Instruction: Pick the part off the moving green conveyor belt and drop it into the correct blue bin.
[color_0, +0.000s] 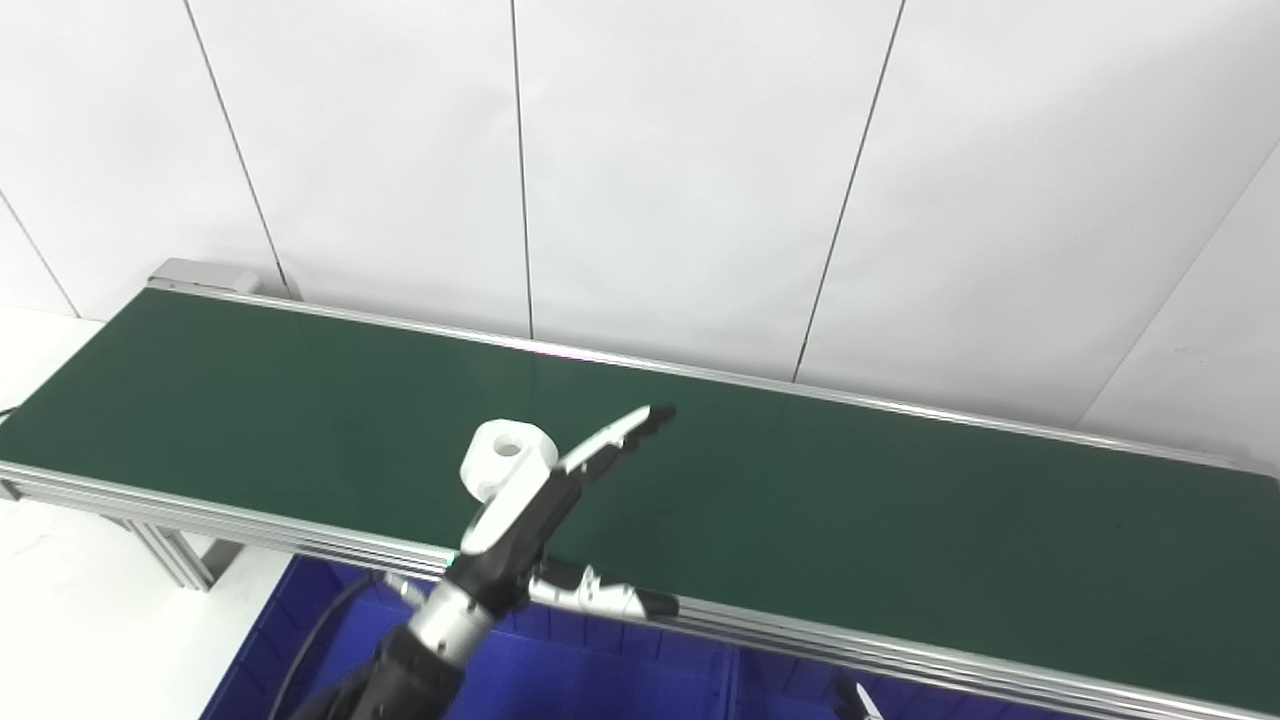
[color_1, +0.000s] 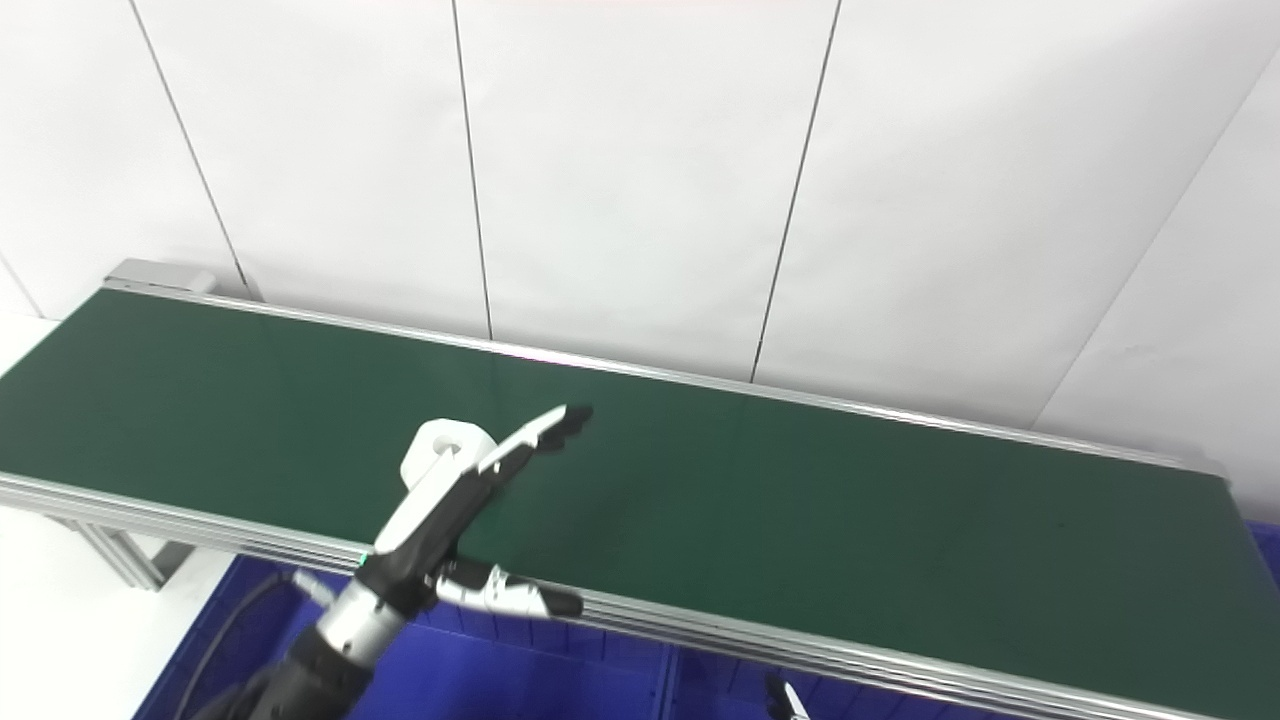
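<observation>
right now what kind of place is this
Probably a factory-style sorting station or a lab mock-up of one: a long green conveyor belt in an aluminium frame, blue bins below its near edge, and plain white wall panels behind.

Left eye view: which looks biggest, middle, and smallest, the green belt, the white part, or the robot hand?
1. Green belt, by far the biggest.
2. Left robot hand, open beside the part.
3. White part, smallest.
The hand sits nearer the camera, so its lead over the part may be less than it looks.

Green belt (color_0: 800, 500) w/ alu side rails carries one white part (color_0: 505, 455).
</observation>
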